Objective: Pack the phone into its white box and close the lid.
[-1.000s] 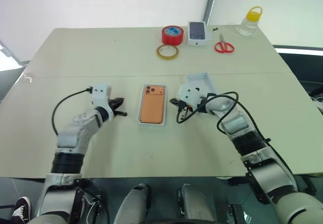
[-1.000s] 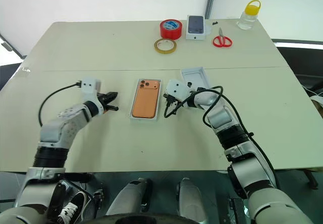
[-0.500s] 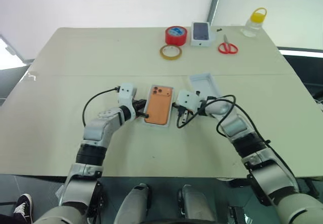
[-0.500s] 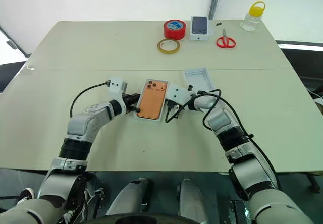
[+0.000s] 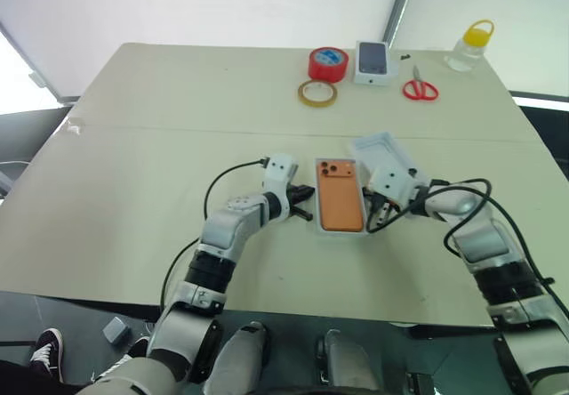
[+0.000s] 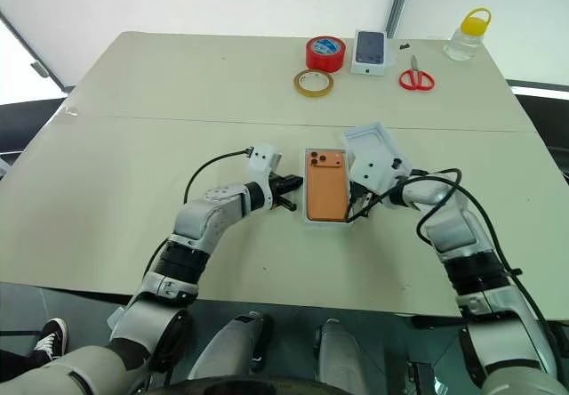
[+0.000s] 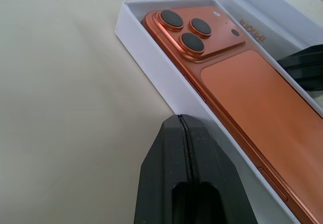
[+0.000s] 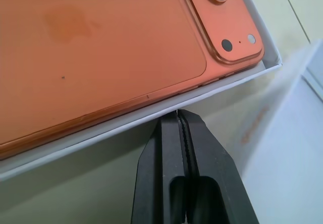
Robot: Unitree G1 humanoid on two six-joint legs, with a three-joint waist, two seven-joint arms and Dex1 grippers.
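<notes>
- Both grippers sit low over the table (image 5: 133, 146), one on each long side of the white box (image 5: 339, 230), with their black fingers pinched together and nothing held between them.
- The left gripper (image 5: 305, 204) points at the box's left wall; in the left wrist view its closed fingertips (image 7: 182, 133) are right at the outer face of that wall, and whether they touch it cannot be told.
- The right gripper (image 8: 177, 115) points at the box's right wall; in the right wrist view its closed tips appear to meet the outer face of that wall, near the phone's camera end.
- The phone (image 5: 340, 204) lies flat inside the white box, orange back up, with its dark camera lenses (image 7: 185, 30) at the far end, towards the left corner.
- The box lies near the middle of the table, its long sides running away from the robot.
- The lid (image 5: 384, 153) lies open side up just beside the box's far right corner, turned at an angle to it, partly behind the right wrist.
- Along the far edge of the table stand a red tape roll (image 5: 327, 62), a flat yellowish tape ring (image 5: 317, 92), a small white carton (image 5: 373, 61) printed with a dark phone picture, red-handled scissors (image 5: 420, 88) and a clear bottle (image 5: 468, 46) with a yellow cap.
</notes>
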